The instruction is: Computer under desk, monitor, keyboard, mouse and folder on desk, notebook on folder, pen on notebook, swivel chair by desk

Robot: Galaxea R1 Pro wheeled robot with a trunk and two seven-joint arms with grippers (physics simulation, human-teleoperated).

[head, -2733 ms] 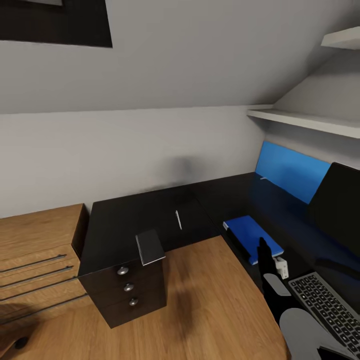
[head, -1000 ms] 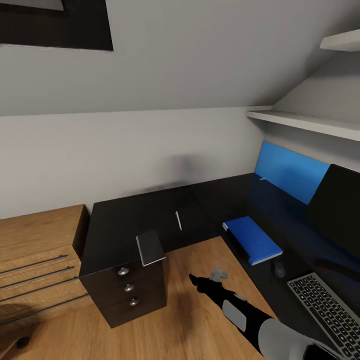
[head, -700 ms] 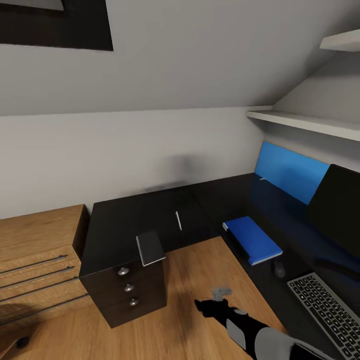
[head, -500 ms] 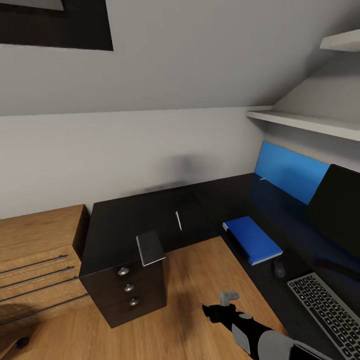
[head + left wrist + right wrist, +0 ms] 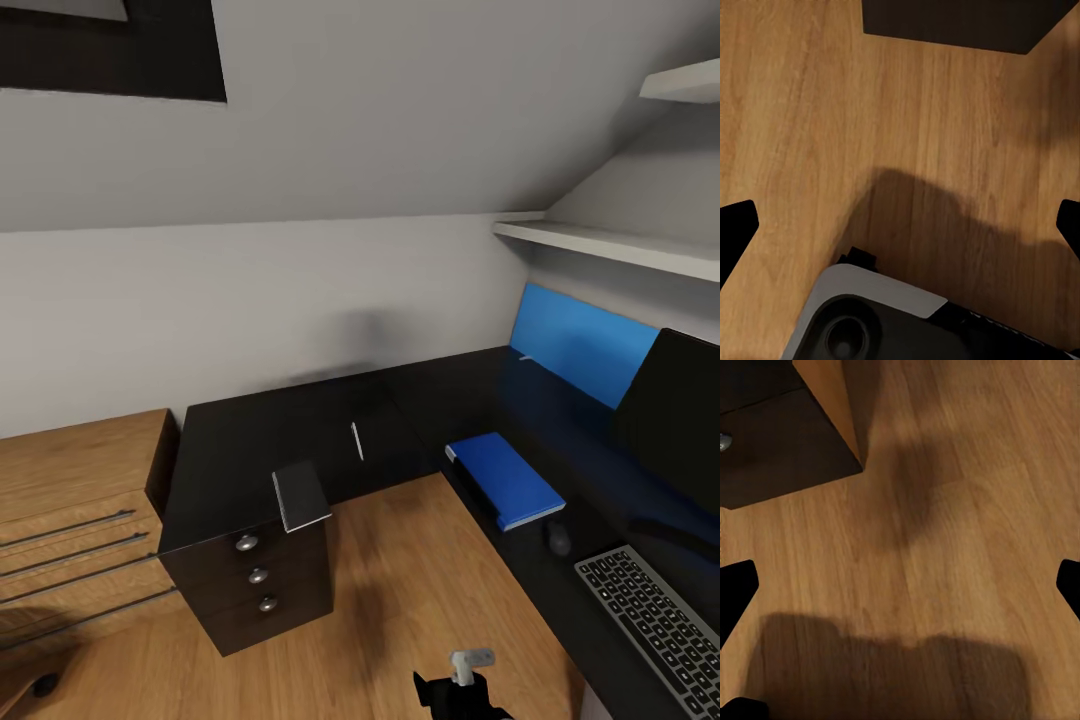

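The blue folder point(image 5: 505, 480) lies flat on the black desk point(image 5: 470, 395). The small dark mouse point(image 5: 557, 537) sits just in front of it, then the keyboard point(image 5: 655, 620) at the lower right. Behind them stands the black monitor point(image 5: 680, 420). A thin pen point(image 5: 356, 440) lies on the desk's left wing, and the grey notebook point(image 5: 300, 495) rests at that wing's front corner above the drawers. My right arm point(image 5: 455, 692) is low over the floor. Both the left gripper point(image 5: 900, 225) and the right gripper point(image 5: 900, 581) are open over bare wood floor, holding nothing. The computer is out of view, and only a leg and caster of the swivel chair show at the head view's lower left edge.
A black drawer unit point(image 5: 255, 585) with round knobs stands under the desk's left wing. Low oak drawers point(image 5: 70, 520) stand left of it. A blue wall panel point(image 5: 580, 340) and white shelves point(image 5: 610, 242) lie beyond the desk. Open wood floor point(image 5: 400, 590) lies between the desk wings.
My right arm has drawn back from beside the folder and mouse, swinging left and down to the bottom edge of the head view. The things on the desk have not moved.
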